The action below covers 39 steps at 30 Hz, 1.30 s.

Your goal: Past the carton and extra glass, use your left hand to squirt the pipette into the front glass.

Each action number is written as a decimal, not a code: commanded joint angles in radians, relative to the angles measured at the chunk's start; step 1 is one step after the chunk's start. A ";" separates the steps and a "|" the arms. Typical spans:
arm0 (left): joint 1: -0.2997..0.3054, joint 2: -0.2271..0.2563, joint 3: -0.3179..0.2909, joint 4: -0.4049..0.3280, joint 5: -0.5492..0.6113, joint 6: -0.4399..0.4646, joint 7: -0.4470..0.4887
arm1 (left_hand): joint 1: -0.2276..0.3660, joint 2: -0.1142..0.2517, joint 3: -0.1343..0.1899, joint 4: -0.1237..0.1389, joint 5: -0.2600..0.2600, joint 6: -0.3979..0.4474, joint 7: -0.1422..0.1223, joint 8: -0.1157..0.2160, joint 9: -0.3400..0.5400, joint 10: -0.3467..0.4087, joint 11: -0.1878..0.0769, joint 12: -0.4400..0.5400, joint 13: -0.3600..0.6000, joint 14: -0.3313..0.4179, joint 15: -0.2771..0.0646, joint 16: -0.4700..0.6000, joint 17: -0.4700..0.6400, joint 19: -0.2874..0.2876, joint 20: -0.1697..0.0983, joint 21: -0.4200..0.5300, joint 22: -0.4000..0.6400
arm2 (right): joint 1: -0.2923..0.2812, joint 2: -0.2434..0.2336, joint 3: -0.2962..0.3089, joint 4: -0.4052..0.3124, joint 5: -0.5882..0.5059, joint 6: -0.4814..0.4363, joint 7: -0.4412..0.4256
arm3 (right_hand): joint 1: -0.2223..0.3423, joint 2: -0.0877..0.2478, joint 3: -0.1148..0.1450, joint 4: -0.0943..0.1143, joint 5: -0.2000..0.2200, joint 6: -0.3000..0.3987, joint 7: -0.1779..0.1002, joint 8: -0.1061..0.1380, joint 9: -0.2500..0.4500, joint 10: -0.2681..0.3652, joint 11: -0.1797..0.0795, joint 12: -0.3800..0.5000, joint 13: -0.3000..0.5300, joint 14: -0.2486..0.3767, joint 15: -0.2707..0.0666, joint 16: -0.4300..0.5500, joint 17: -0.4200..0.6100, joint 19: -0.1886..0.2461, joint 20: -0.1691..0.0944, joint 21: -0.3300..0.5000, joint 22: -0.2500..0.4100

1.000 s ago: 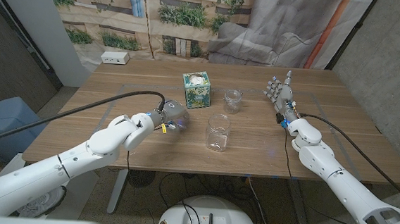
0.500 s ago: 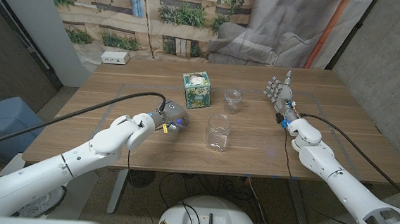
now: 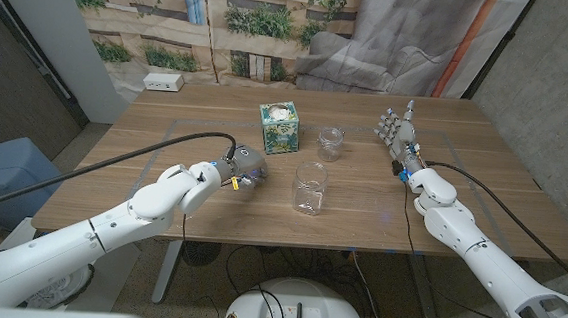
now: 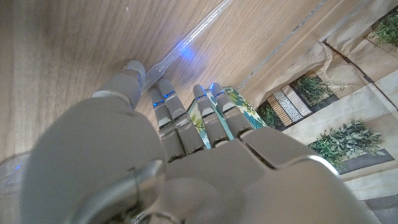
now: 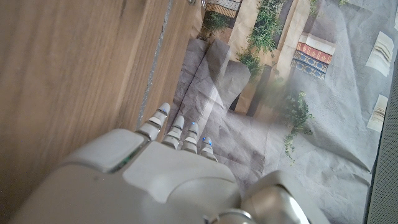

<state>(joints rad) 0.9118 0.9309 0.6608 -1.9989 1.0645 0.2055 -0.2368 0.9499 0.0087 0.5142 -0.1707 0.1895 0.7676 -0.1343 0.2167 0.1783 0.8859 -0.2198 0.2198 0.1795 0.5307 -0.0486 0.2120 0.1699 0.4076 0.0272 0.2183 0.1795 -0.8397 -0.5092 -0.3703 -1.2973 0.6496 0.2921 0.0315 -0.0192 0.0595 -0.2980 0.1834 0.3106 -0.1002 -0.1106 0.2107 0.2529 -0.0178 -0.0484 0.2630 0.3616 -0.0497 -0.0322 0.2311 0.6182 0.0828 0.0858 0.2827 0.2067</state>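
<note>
The front glass [image 3: 310,187] stands near the table's front middle. Behind it are the extra glass [image 3: 331,142] and the patterned carton [image 3: 278,127]. My left hand [image 3: 235,171] is low over the table, left of the front glass, with its fingers curled down. In the left wrist view a thin clear pipette [image 4: 186,45] runs out from between the thumb and the fingers [image 4: 180,118] of my left hand [image 4: 186,168], which pinch its near end; the carton [image 4: 239,109] shows beyond them. My right hand [image 3: 398,132] stands upright at the right, fingers apart, holding nothing.
A white power strip [image 3: 163,81] lies at the table's back left corner. Thin tape lines [image 3: 446,140] mark a rectangle on the tabletop. A black cable [image 3: 114,157] runs along my left arm. Bare wood lies between the glasses and my right hand [image 5: 155,180].
My left hand has sunk slightly and its fingers have curled further in. Glasses, carton and right hand have not moved.
</note>
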 commanded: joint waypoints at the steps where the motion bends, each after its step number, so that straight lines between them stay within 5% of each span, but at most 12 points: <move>1: 0.007 0.006 -0.002 -0.005 -0.011 0.002 0.014 | 0.004 0.015 -0.011 -0.001 0.002 0.028 -0.005 0.006 0.003 0.026 -0.002 0.005 0.003 0.016 -0.140 0.006 0.002 0.013 -0.001 0.007 0.002 | 0.000 0.000 0.000 0.001 0.000 0.000 0.000 | 0.000 0.059 -0.008 -0.001 0.005 0.001 -0.008 0.007 0.002 0.000 -0.002 0.004 0.003 -0.008 -0.084 0.006 0.005 0.006 0.001 0.005 0.005; 39: -0.004 0.010 0.014 0.020 0.018 0.000 0.016 | 0.042 0.051 -0.053 -0.004 -0.002 0.209 -0.004 0.028 0.006 0.156 -0.005 0.006 0.007 0.088 -0.157 0.002 0.005 0.061 -0.027 0.013 0.003 | 0.000 0.000 0.000 0.000 0.000 0.000 0.000 | 0.000 0.058 -0.008 -0.001 0.005 0.001 -0.009 0.006 0.002 -0.003 -0.004 0.003 0.003 -0.009 -0.083 0.005 0.005 0.006 0.001 0.005 0.005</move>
<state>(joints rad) 0.9128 0.9358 0.6716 -1.9863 1.0761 0.2100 -0.2111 0.9854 0.0520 0.4651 -0.1743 0.1895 0.9602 -0.1375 0.2335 0.1795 1.0275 -0.2222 0.2198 0.1841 0.6093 -0.0556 0.2119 0.1696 0.4612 0.0018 0.2259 0.1792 -0.8397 -0.5095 -0.3700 -1.2972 0.6499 0.2923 0.0315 -0.0192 0.0595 -0.2980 0.1834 0.3106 -0.1002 -0.1106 0.2108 0.2529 -0.0178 -0.0484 0.2630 0.3618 -0.0497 -0.0322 0.2311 0.6182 0.0828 0.0858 0.2827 0.2067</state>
